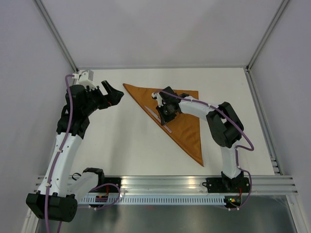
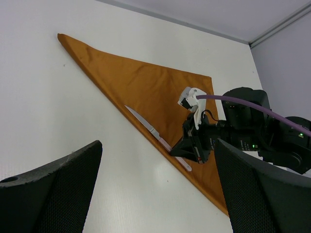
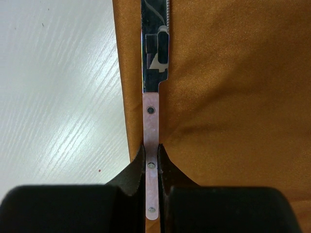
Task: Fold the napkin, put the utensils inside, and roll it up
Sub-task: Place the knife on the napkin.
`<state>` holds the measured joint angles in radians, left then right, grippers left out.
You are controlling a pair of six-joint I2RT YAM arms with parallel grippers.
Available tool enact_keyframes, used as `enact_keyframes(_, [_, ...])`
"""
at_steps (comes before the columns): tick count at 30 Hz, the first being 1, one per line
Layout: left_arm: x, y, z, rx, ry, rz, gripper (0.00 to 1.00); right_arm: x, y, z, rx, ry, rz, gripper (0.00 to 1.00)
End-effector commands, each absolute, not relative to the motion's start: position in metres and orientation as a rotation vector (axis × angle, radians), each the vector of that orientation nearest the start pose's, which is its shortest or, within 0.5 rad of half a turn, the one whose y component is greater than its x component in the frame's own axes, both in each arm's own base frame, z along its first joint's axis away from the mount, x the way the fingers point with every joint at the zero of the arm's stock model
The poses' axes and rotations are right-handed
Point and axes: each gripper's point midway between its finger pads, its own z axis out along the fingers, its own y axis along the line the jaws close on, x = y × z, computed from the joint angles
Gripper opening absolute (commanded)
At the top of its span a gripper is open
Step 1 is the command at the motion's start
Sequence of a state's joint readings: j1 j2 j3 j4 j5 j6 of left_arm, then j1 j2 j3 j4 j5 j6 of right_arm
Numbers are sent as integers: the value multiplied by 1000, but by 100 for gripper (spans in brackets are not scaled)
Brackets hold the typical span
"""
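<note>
The left pincer (image 1: pixel 112 92) hangs with its jaws spread wide above the bare surface (image 1: pixel 121 145), left of the napkin (image 1: pixel 187 131). The napkin lies flat mid-surface, folded into a triangle. A knife (image 3: pixel 154 73) rests along its long left edge, and the right pincer (image 3: pixel 151 165) clamps the knife's handle.

I see my right gripper (image 3: pixel 151 158) pinching the knife (image 3: pixel 154 58) by its handle; it lies on the napkin (image 3: pixel 233 97), along the edge beside the table (image 3: pixel 58 97).
</note>
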<state>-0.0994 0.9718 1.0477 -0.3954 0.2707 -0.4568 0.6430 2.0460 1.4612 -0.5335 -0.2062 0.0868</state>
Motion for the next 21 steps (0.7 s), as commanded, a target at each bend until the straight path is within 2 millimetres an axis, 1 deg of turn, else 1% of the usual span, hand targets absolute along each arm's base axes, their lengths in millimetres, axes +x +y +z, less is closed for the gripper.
enact_keyframes(1, [318,-95,308,-133,1902,-618,100,332,304,30,-787,2633,504,0])
enact_keyframes(3, [318,-95,309,-131,1899,-618,100,333,304,31,-786,2630,503,1])
enact_keyframes(10, [318,-96,307,-128,1903,-619,100,330,302,26,-791,2647,492,0])
enact_keyframes(13, [319,-96,306,-128,1907,-618,100,330,302,28,-795,2641,493,2])
enact_keyframes(14, [319,-95,305,-130,1910,-617,100,330,302,30,-797,2637,496,4])
enact_keyframes(16, [320,-95,305,-129,1910,-614,100,328,303,31,-803,2638,503,14])
enact_keyframes(19, [321,-96,304,-126,1915,-617,100,327,302,33,-811,2637,508,25])
enact_keyframes(20, [321,-96,305,-125,1915,-618,100,327,302,35,-810,2636,512,32])
enact_keyframes(21, [322,-97,304,-126,1919,-618,100,326,303,37,-820,2634,519,34])
